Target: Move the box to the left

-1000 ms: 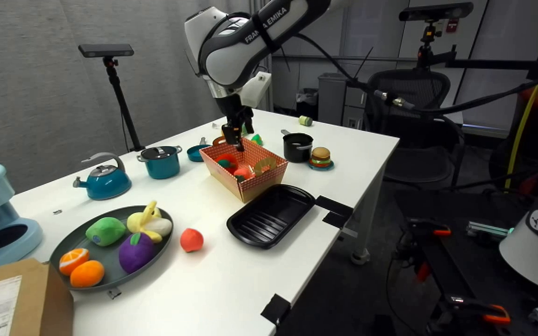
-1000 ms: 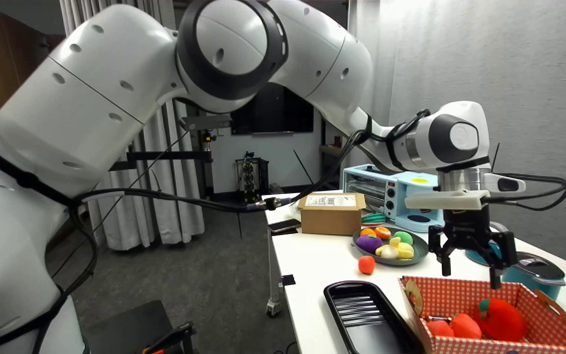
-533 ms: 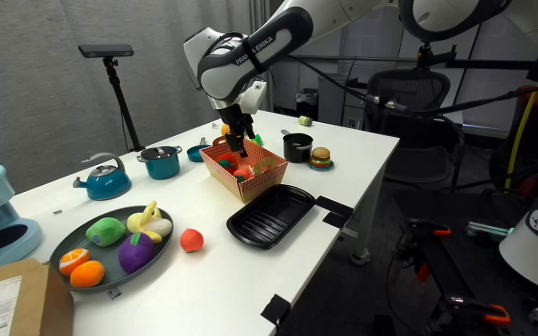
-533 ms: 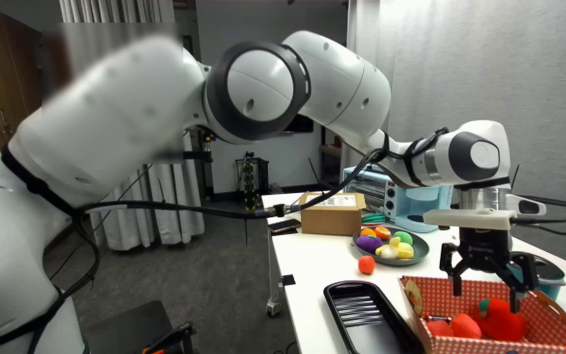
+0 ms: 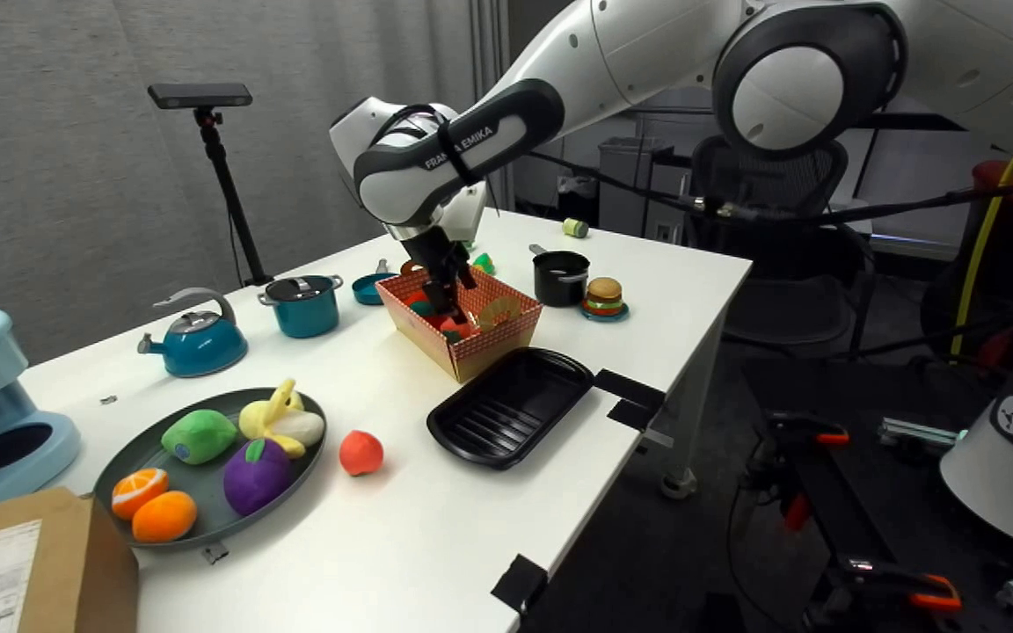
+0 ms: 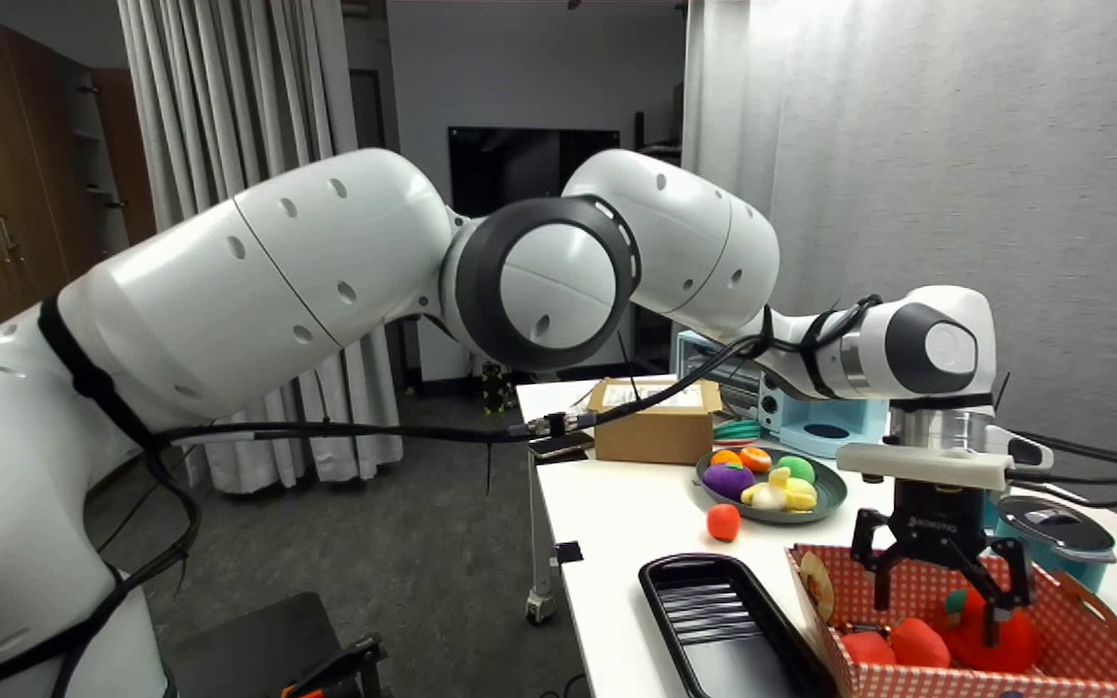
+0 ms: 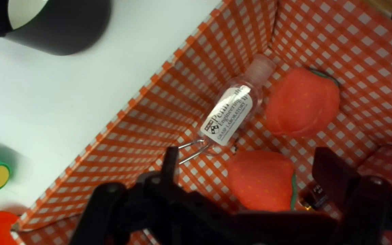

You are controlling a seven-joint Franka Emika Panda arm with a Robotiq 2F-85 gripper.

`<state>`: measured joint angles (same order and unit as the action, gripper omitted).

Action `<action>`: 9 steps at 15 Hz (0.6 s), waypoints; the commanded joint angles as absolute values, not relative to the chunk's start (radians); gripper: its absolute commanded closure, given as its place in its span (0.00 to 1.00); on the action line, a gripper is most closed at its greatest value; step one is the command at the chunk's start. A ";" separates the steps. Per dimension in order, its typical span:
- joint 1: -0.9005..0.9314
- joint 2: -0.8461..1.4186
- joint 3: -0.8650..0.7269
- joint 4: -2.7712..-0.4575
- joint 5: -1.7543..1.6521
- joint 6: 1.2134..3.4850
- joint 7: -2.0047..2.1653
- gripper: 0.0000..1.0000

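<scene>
Box (image 5: 419, 334), red-and-white checked inside, sits flat on the white bench (image 5: 436, 527), between the black ridged tray (image 5: 506, 422) and the small teal pan (image 5: 368, 293). Tray just beside it; contact cannot be told. Contents, wrist view: a red toy strawberry (image 7: 303, 102), a second strawberry (image 7: 262, 180), and a clear bottle (image 7: 228, 115) labelled "GRASP LABORATORY", lying along one side wall. In an exterior view a larger red toy (image 6: 966, 640) with a green top also lies inside. Claw (image 6: 936, 622) points down over the box interior, fingers spread well apart; whether the tips touch any contents, cannot tell. Black pot (image 5: 559, 281) stands near the box, toy hamburger (image 5: 603, 294) just beside the pot. Past the pan: lidded teal pot (image 5: 309, 312), then teal kettle (image 5: 203, 345). Round dark plate (image 5: 203, 479), well apart from the box, carries a green fruit (image 5: 199, 435), banana (image 5: 278, 420), purple eggplant (image 5: 256, 476) and two orange fruits (image 5: 163, 517). One red fruit (image 5: 360, 453) lies on the bench between plate and tray. Cardboard carton (image 6: 651, 433) near the plate in both exterior views.
</scene>
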<state>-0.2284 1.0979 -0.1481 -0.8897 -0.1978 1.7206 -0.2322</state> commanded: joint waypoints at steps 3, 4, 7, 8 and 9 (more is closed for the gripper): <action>-0.255 1.203 -0.118 -0.689 -0.174 1.621 -0.312 0.00; -0.258 1.208 -0.115 -0.679 -0.170 1.618 -0.318 0.00; -0.265 1.221 -0.102 -0.651 -0.155 1.597 -0.325 0.00; -0.268 1.223 -0.097 -0.643 -0.149 1.593 -0.324 0.00; -0.269 1.229 -0.096 -0.631 -0.148 1.595 -0.321 0.00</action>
<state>-0.2456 1.1792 -0.1165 -0.7365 -0.1793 1.6440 -0.2946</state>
